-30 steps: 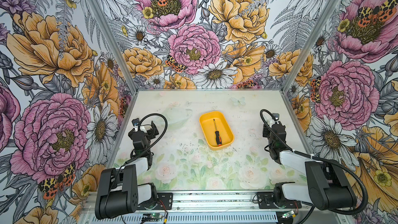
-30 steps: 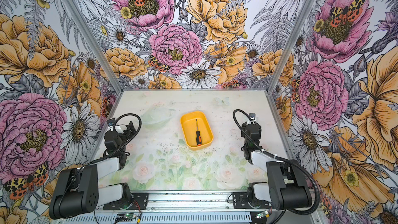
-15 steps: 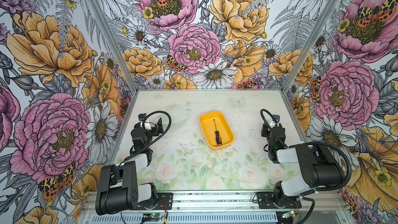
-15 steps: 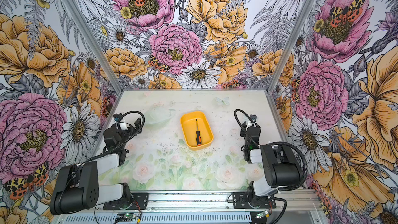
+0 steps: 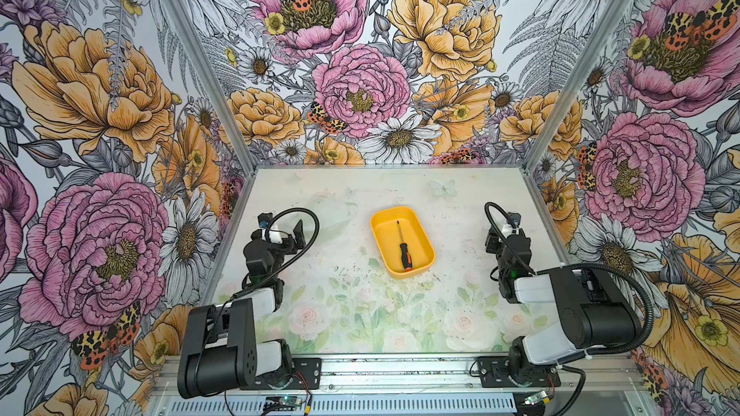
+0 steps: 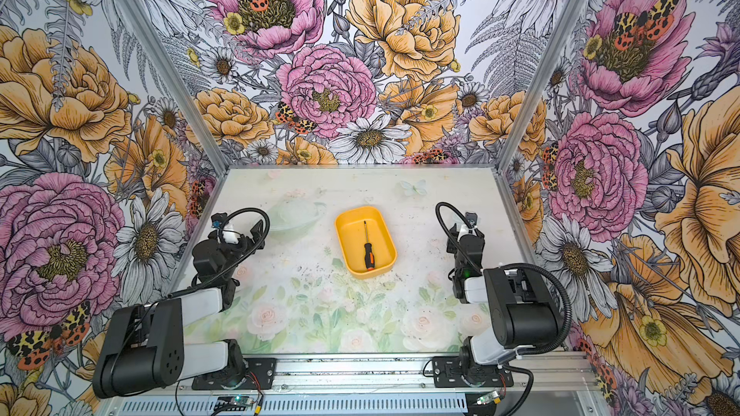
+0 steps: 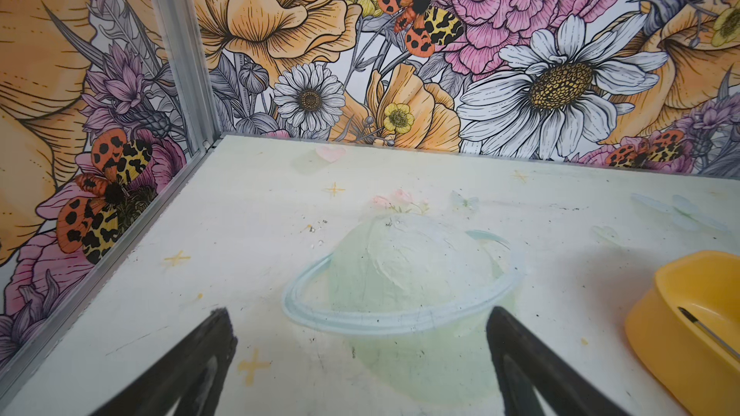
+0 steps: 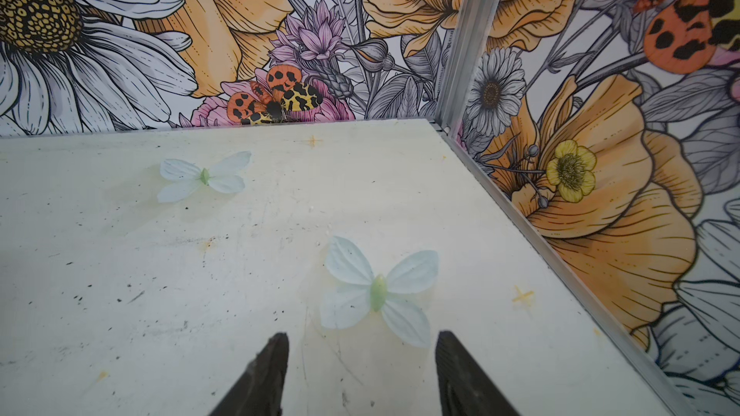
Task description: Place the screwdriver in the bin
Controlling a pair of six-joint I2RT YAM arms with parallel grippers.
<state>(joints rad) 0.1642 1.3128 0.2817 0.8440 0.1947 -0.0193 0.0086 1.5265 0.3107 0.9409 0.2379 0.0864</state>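
**A:** Entry: which step is in hand?

**B:** By my reading, the placing step is done. In both top views the screwdriver (image 5: 403,246) lies flat on the floor of the bin (image 5: 384,234). Its shaft points toward the back wall and its orange handle end is near the front wall. The bin sits about mid-bench (image 5: 340,306).

**A:** What does the next move call for?

**B:** Probably nothing on the tool itself. At most the arms park clear without nudging the bin. Both arms sit near their own sides of the bench, well apart from it.

**A:** Left fingers?

**B:** The left fingers (image 7: 204,354) stand wide apart in the left wrist view. Only bare bench and a printed ringed planet show between them. They hold nothing and touch nothing I can see. One end of the bin, with a bit of the shaft inside, shows off to one side.

**A:** Right fingers?

**B:** The right fingers (image 8: 270,366) are apart, at a narrower gap than the left. There is nothing between them, only bench with a printed pale butterfly just beyond the tips. They are empty.
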